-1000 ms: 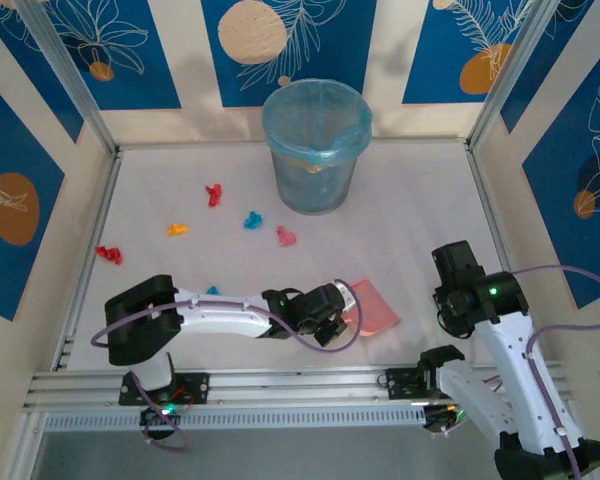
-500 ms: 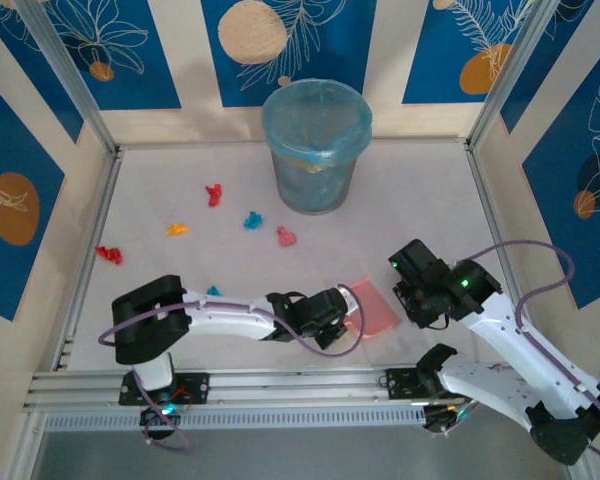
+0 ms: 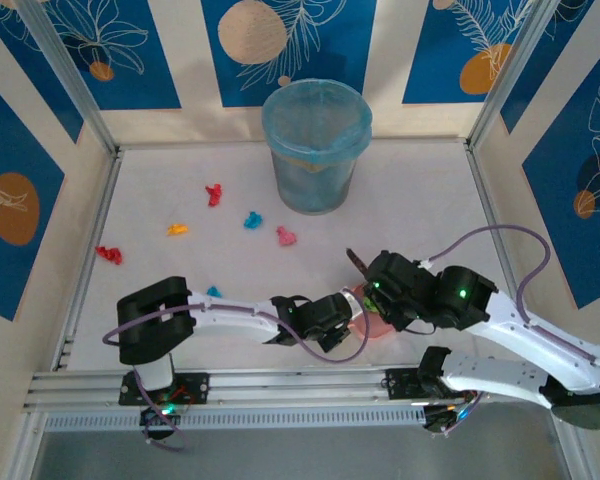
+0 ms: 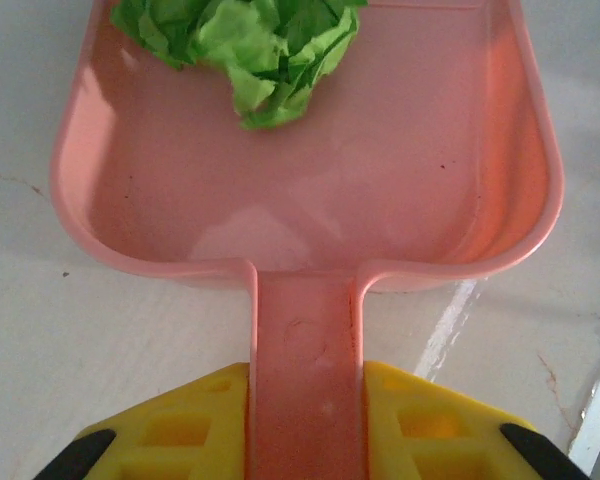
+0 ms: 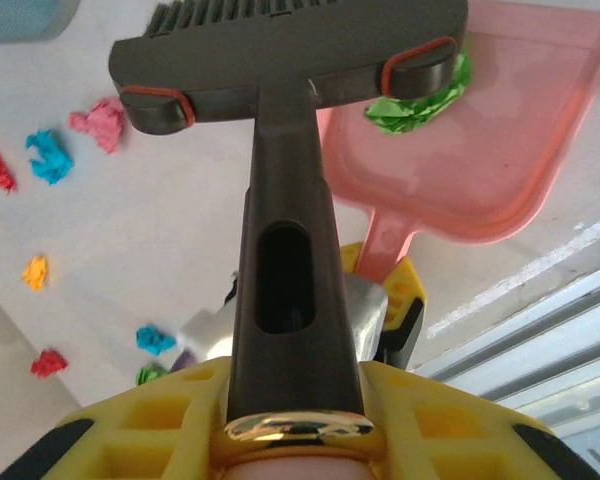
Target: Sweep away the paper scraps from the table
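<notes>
Top external view: the table (image 3: 420,190) is a pale, matte whitish surface. The paper scraps (image 3: 252,219) lie loose on it as tiny crumpled wads, each well apart from the next. From the table's middle, a pink one sits toward 12 o'clock, a blue and a red toward 11, an orange toward 10, another red at 9 near the left rail, and a second blue at about 8, just beside the left arm. A translucent blue-lined bin (image 3: 315,150) stands upright at 12 o'clock near the back wall.

The left gripper (image 4: 305,425) points toward 3 o'clock across the near edge. Its yellow fingers (image 4: 170,435) pinch the handle of the pink dustpan (image 4: 310,190) from both sides. The pan lies flat on the table, mouth away from the gripper. A bright green wad (image 4: 245,45), crinkled and leafy-looking, rests inside it at the far lip.

The right gripper (image 5: 295,425) reaches in from 4 o'clock, its fingers pressed against the dark handle of a brush (image 5: 280,190). The brush head is crosswise, and its right end is over the pan's mouth, in front of the green wad. Whether the bristles touch the wad cannot be told. In the right wrist view, pink, blue, red and orange scraps dot the table off to the brush's 9 o'clock side.
</notes>
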